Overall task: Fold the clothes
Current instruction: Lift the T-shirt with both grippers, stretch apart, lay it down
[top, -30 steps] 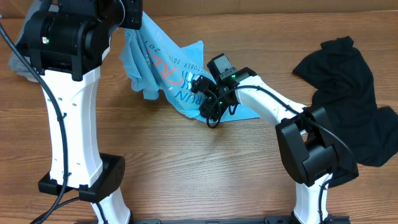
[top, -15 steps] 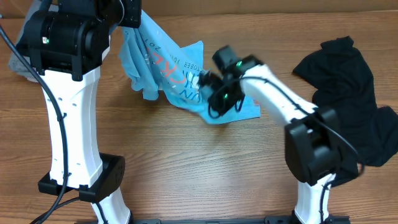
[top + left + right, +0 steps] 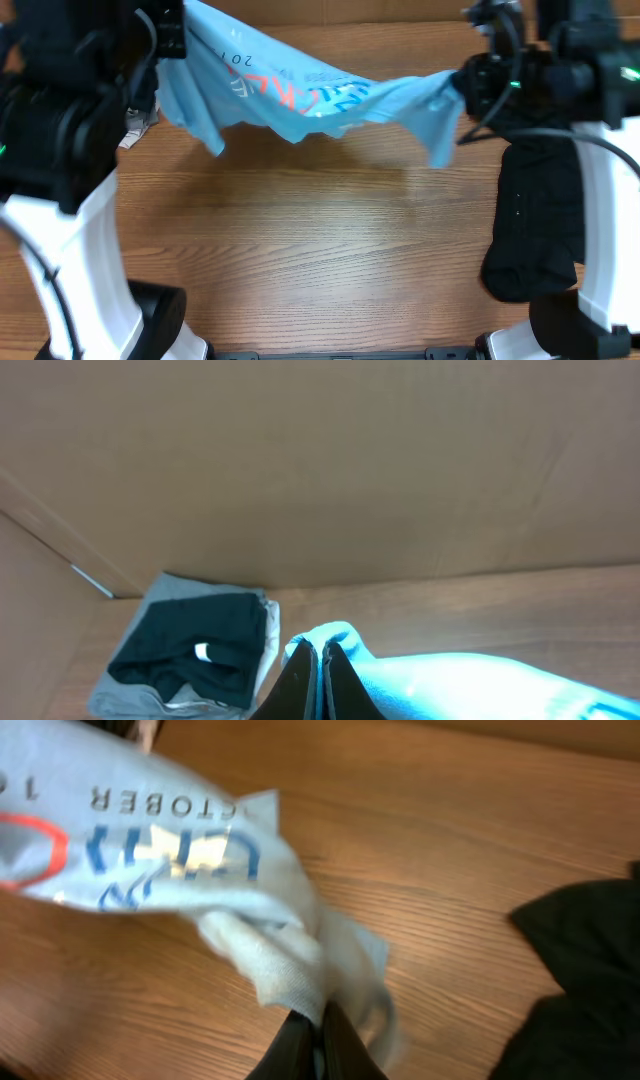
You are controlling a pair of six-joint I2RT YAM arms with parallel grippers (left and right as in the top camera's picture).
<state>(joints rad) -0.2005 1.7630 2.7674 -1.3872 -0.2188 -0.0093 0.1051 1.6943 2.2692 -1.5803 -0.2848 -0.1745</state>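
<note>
Wood-grain table [image 3: 300, 260], plain brown cardboard wall [image 3: 320, 460] behind, even light

We see a light blue T-shirt [image 3: 300, 95] printed with red and darker blue lettering (a red ring among the letters), a plain black garment [image 3: 585, 970], and a brown, wood-grained table [image 3: 300, 260].

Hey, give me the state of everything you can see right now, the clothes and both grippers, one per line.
light blue T-shirt: held up above the table, stretched between both grippers, sagging in the middle.
black garment: crumpled on the table, unfolded.
grey and black pile: stacked by the cardboard wall.
left gripper: shut on the light blue T-shirt.
right gripper: shut on the light blue T-shirt.
</note>
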